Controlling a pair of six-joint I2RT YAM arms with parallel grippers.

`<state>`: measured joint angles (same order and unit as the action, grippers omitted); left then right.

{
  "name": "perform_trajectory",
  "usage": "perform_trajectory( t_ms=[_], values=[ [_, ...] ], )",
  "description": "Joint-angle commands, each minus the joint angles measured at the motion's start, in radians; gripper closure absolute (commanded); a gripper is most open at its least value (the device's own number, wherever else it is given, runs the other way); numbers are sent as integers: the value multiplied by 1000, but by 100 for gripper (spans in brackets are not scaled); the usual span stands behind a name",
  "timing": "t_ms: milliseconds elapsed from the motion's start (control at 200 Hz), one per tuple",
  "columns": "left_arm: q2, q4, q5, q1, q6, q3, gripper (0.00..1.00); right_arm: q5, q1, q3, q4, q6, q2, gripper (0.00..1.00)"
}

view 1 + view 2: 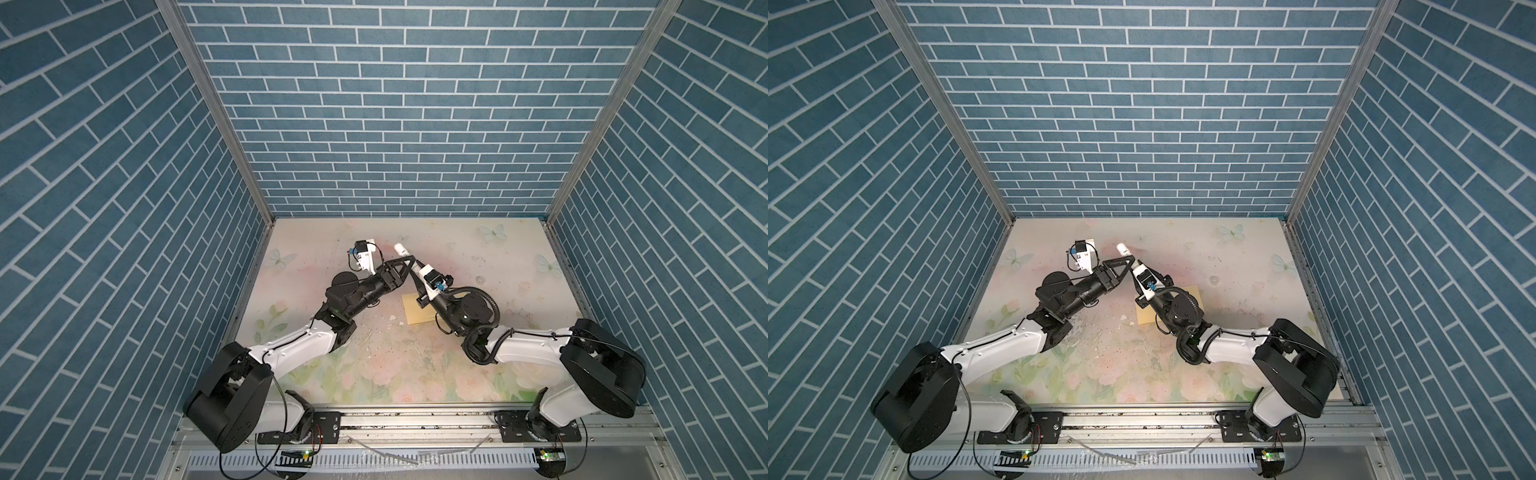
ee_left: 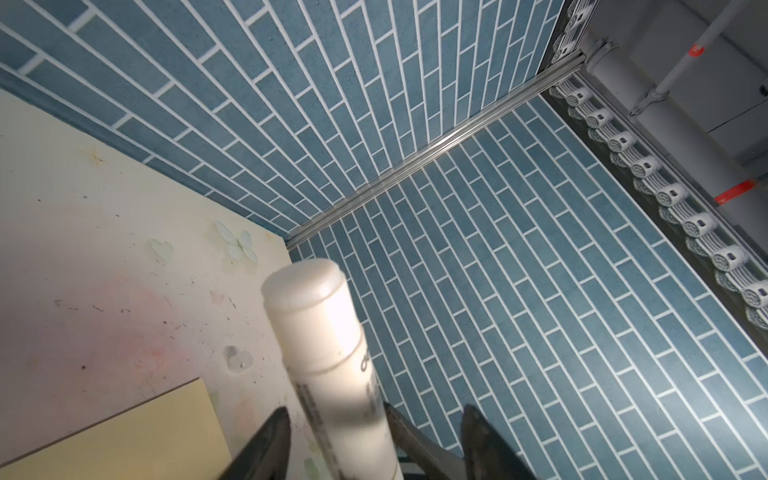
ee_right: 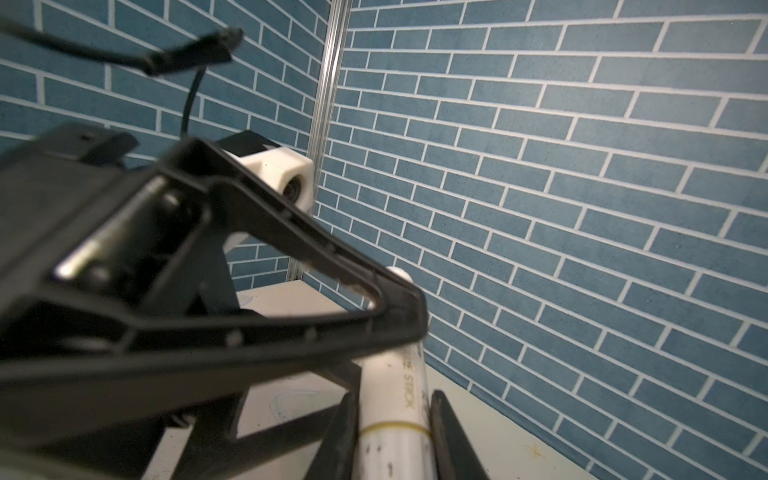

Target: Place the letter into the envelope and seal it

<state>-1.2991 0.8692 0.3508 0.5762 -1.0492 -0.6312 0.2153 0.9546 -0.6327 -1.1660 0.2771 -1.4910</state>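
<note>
A glue stick (image 2: pixel 328 361) has a smooth white plastic body with a soft sheen and faint print. Near the glue stick, the envelope (image 2: pixel 124 436) is matt, pale-yellow paper. The desk (image 2: pixel 83 249) under the glue stick is a matt floral print, scuffed and speckled with dark marks. Behind the glue stick, the walls (image 2: pixel 498 291) carry a matt, fine-grained blue brick print, joined by a ribbed, shiny metal rail (image 2: pixel 415 166). The left gripper (image 1: pixel 409 262) is matt black plastic.

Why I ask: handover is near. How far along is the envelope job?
Done, apparently: no loose letter shows; the envelope lies flat, contents hidden. In hand: the right gripper clamps a capped glue stick aloft; jaws of the left gripper stand open around it. Left: uncap, apply glue, seal.
</note>
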Motion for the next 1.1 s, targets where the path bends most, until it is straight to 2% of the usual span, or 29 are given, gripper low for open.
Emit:
perform_trajectory(
  t_ms=[0,180,320,430,530,610,675,860,1095],
  values=[
    [93,-105,31,-35,227,-7,22,32,1,5,108,52,96,100],
    [284,-420,-12,-39,737,-46,11,16,-19,-12,398,3,244,100],
    [365,-435,-26,-34,1034,-7,6,-24,-58,-77,713,-112,358,100],
    [357,-364,25,-32,1181,33,6,-69,-98,-137,929,-198,417,100],
    [297,-221,90,-23,1269,73,5,-113,-137,-189,1095,-270,448,100],
    [234,-153,139,1,1356,79,5,-146,-161,-242,1225,-318,448,100],
    [196,-140,136,36,1431,75,5,-171,-168,-278,1304,-346,437,100],
    [146,-245,81,142,1699,35,5,-247,-171,-374,1473,-414,385,100],
    [127,-317,79,169,1817,14,8,-353,-171,-466,1600,-458,321,100]
  ],
)
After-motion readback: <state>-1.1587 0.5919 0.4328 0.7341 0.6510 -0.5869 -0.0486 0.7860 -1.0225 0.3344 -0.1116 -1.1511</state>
